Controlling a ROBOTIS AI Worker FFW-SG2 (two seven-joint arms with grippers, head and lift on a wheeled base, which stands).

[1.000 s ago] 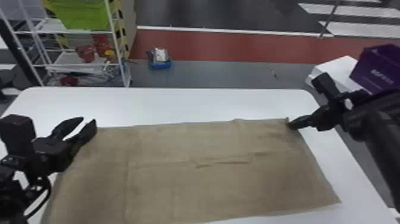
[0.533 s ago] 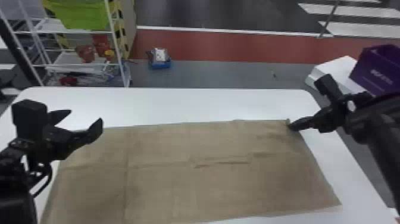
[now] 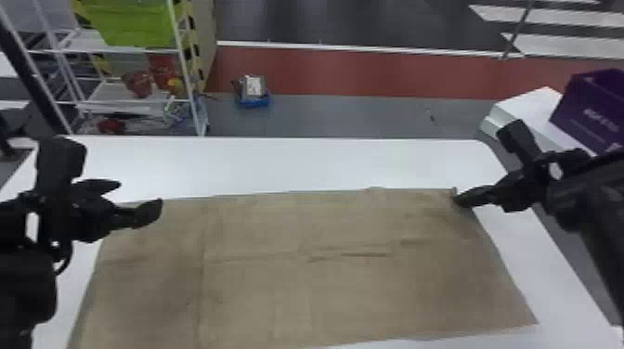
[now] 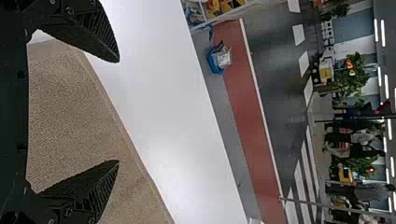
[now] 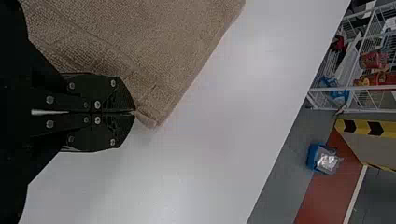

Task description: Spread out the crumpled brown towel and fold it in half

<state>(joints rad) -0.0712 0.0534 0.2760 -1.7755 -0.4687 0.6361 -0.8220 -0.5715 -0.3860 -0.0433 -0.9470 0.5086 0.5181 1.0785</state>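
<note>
Towel of brown, textured cloth is laid out nearly flat on the white, round-cornered table; short creases are seen near its middle. Its far right corner is pinched at the tips of the black right gripper, the two flat fingers being closed together. In the right wrist view, the corner is seen at the fingertips of the right gripper. The black left gripper is positioned at the far left corner area, with its fingers set wide apart and nothing held between them. Beyond the table, a bright green bin is supported by a white metal rack. A blue tray is placed on the floor. At right, a purple box is located beyond the table edge.
</note>
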